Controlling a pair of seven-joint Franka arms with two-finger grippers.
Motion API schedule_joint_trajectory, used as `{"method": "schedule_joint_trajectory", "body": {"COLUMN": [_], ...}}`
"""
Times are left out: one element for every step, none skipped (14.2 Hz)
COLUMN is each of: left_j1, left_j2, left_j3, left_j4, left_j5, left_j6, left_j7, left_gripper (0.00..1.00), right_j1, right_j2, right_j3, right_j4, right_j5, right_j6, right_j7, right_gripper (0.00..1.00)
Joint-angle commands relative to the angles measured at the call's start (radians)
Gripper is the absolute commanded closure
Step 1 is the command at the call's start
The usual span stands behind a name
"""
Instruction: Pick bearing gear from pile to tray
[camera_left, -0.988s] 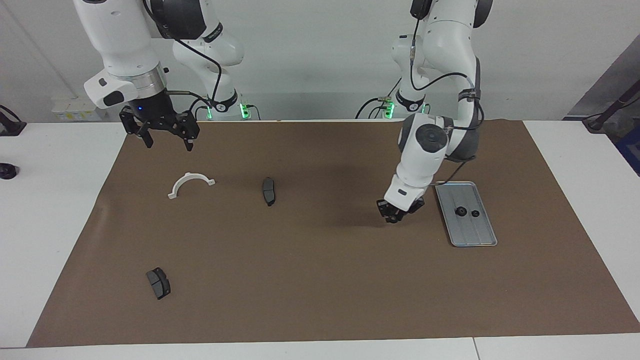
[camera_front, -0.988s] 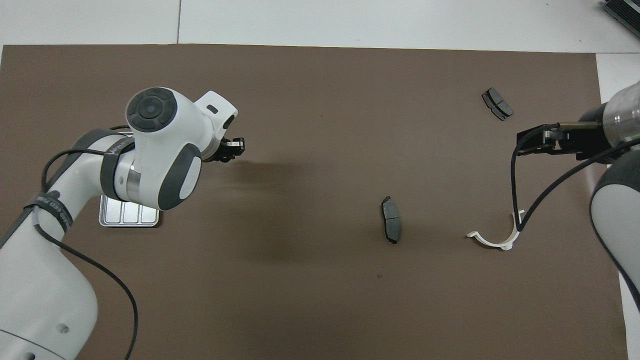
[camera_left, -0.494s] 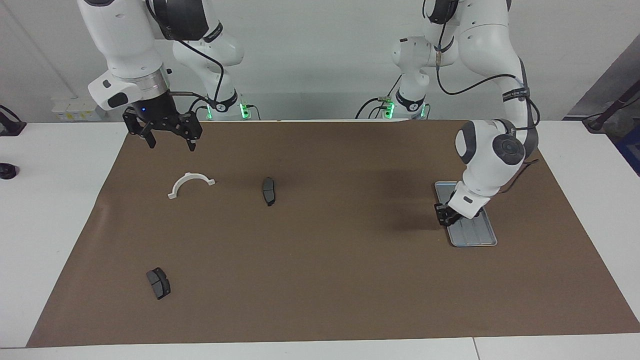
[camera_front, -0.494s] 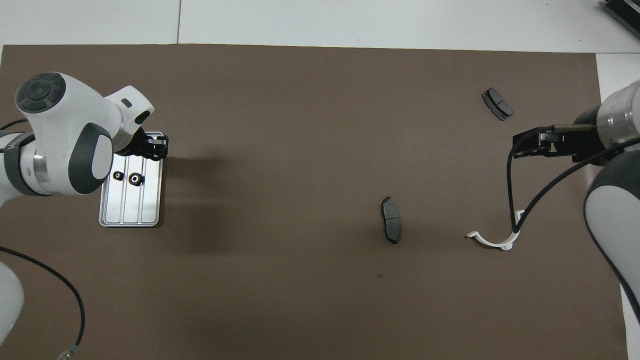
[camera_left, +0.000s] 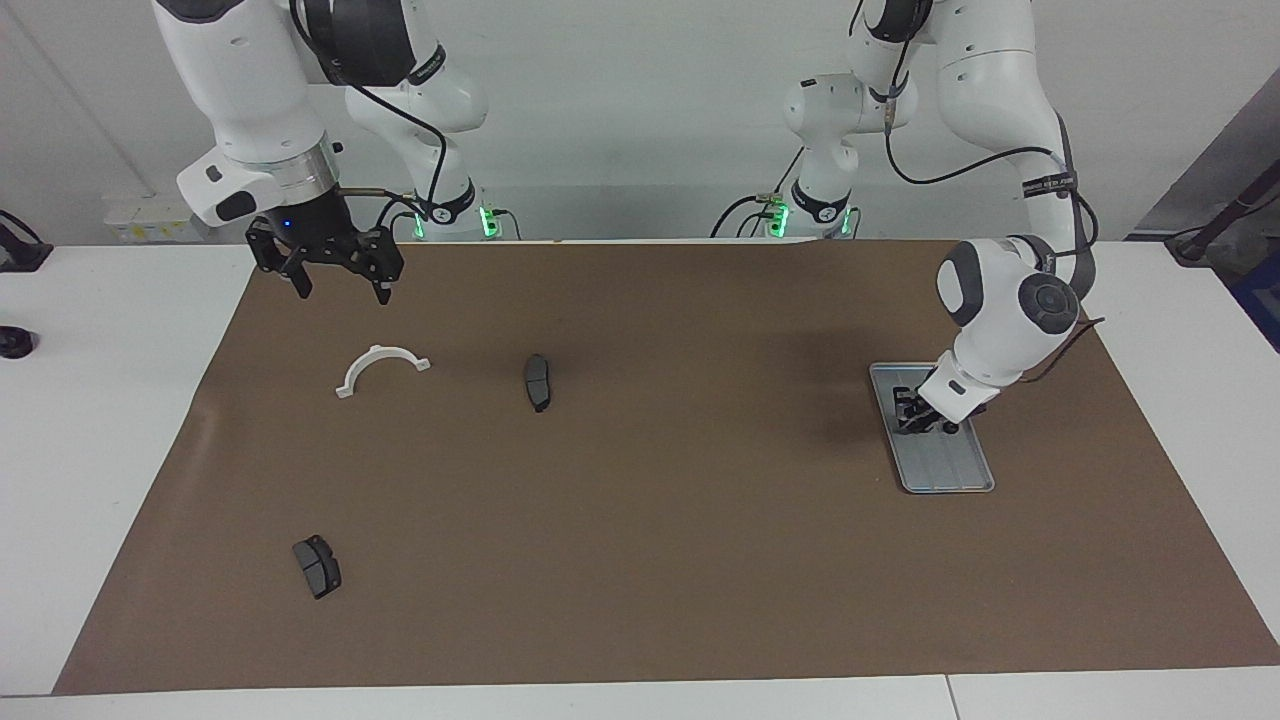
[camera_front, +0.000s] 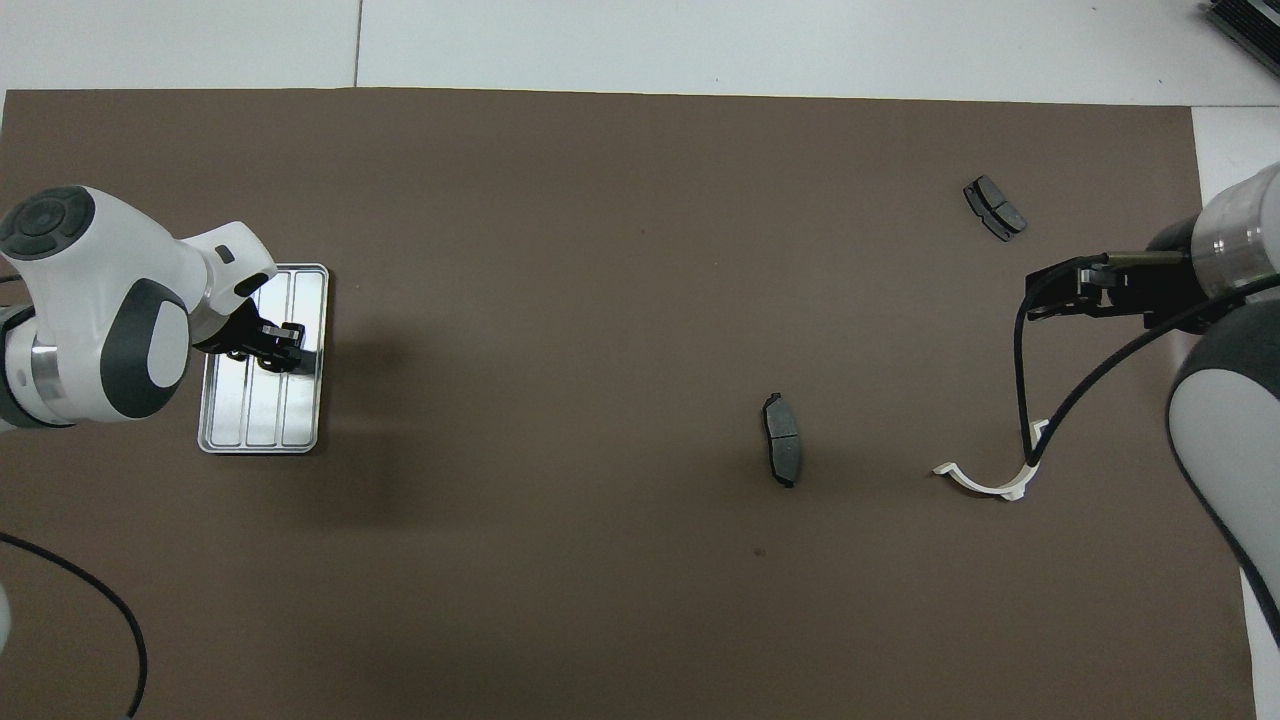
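Observation:
The silver grooved tray (camera_left: 948, 466) lies on the brown mat toward the left arm's end, and it also shows in the overhead view (camera_front: 262, 425). My left gripper (camera_left: 912, 415) is low over the tray's middle (camera_front: 280, 346), covering most of what lies there. One tiny black gear (camera_left: 951, 428) shows on the tray beside it. The pile's parts are scattered toward the right arm's end: a white half-ring (camera_left: 380, 364) and two dark grey brake pads (camera_left: 537, 382) (camera_left: 317, 566). My right gripper (camera_left: 338, 284) is open and empty, up in the air over the mat near the half-ring.
The brown mat (camera_left: 650, 520) covers most of the white table. In the overhead view the half-ring (camera_front: 985, 482) and the brake pads (camera_front: 783, 452) (camera_front: 994, 208) lie well apart. A black cable hangs from the right arm over the half-ring.
My left gripper has moved from over the bare mat onto the tray and now covers the gears seen there before. The right gripper has hardly moved.

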Motion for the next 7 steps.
{"method": "schedule_joint_trajectory", "body": {"left_j1": [0.018, 0.018, 0.018, 0.017, 0.017, 0.017, 0.018], "left_j2": [-0.079, -0.09, -0.096, -0.099, -0.104, -0.105, -0.11], "left_j3": [-0.009, -0.009, -0.009, -0.009, -0.009, -0.009, -0.007], "left_j4": [-0.051, -0.053, -0.056, -0.064, -0.082, -0.094, -0.107], "left_j5": [0.004, 0.004, 0.004, 0.004, 0.004, 0.004, 0.004], "left_j6": [-0.092, -0.11, -0.127, -0.127, -0.111, -0.097, -0.077], "left_j7": [0.055, 0.061, 0.061, 0.062, 0.062, 0.067, 0.076], "left_gripper": [1.0, 1.0, 1.0, 1.0, 1.0, 1.0, 1.0], "right_j1": [-0.011, -0.011, -0.011, -0.011, -0.011, -0.013, -0.016], "right_j2": [-0.021, -0.021, -0.021, -0.021, -0.021, -0.021, -0.021], "right_j3": [0.008, 0.009, 0.007, 0.007, 0.007, 0.007, 0.007], "right_j4": [-0.022, -0.022, -0.022, -0.022, -0.02, -0.022, -0.02], "right_j5": [0.029, 0.029, 0.029, 0.029, 0.029, 0.029, 0.029], "right_j6": [0.007, 0.007, 0.007, 0.007, 0.007, 0.005, 0.005], "right_j7": [-0.014, -0.013, -0.014, -0.016, -0.014, -0.017, -0.017], "right_gripper": [0.0, 0.0, 0.0, 0.0, 0.0, 0.0, 0.0]}}
